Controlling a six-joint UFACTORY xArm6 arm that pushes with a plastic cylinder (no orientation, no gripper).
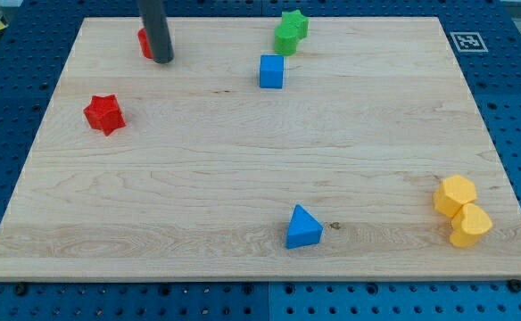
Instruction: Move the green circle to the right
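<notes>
The green circle point(286, 39) sits near the view's top, just right of centre, touching a green star point(295, 23) behind it. A blue cube point(271, 71) lies just below and left of the green circle. My tip point(161, 59) is at the view's upper left, well to the left of the green circle. It stands right against a red block point(144, 42), which the rod partly hides, so its shape is unclear.
A red star point(104, 113) lies at the left. A blue triangle point(303, 227) sits near the bottom centre. Two yellow blocks point(455, 195) point(470, 225) touch each other at the lower right. The wooden board point(243, 169) ends on blue pegboard.
</notes>
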